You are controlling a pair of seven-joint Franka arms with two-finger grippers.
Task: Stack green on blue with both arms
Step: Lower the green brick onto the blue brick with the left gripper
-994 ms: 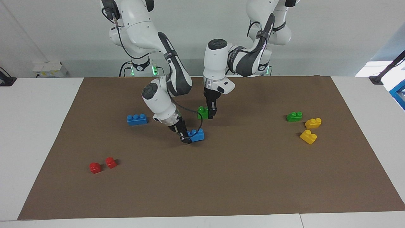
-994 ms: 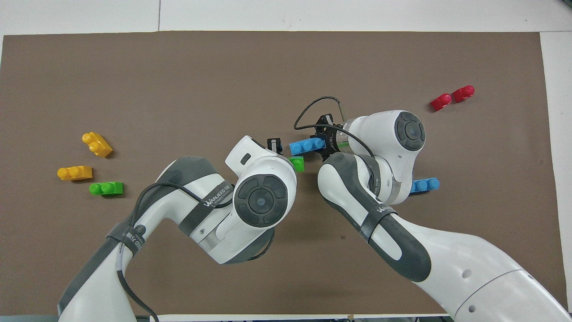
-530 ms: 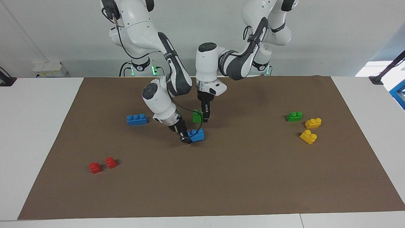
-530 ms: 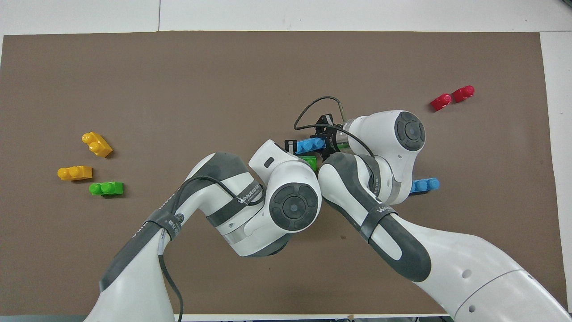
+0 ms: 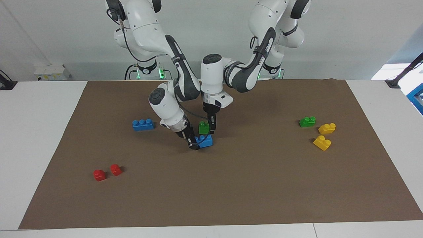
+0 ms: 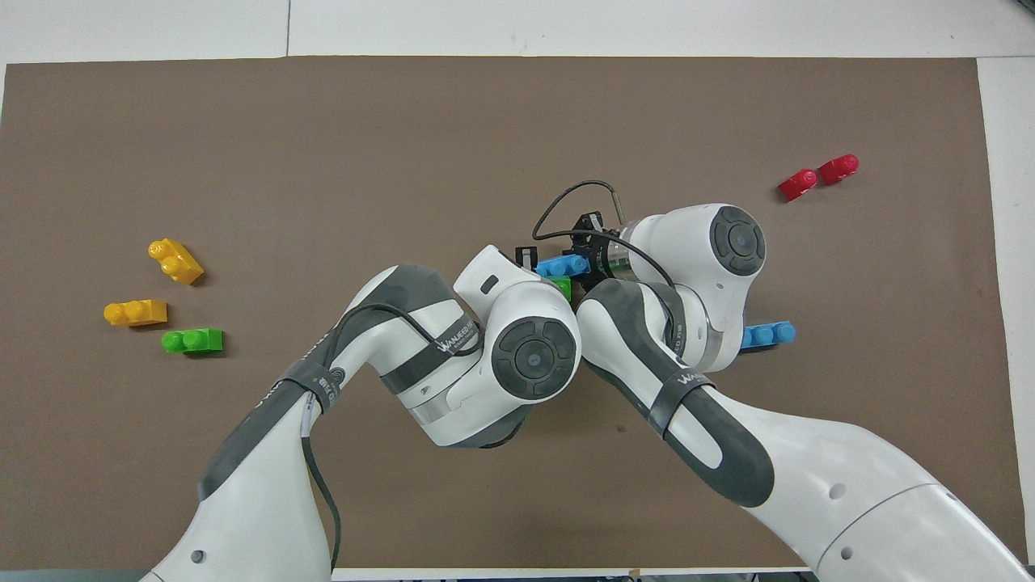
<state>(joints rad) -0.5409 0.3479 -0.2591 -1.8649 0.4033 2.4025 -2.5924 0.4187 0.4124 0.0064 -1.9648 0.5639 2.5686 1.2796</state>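
Your right end effector [image 5: 192,142] pinches the blue brick [image 5: 205,141] down on the surface — steadying it — while your left end effector [image 5: 209,127] pinches the green brick [image 5: 203,127] just above its studs.

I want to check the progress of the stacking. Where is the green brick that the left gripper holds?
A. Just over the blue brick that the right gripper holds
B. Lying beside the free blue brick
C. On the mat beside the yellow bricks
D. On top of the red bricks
A: the left gripper holds the green brick just over the blue brick, which the right gripper grips on the mat.
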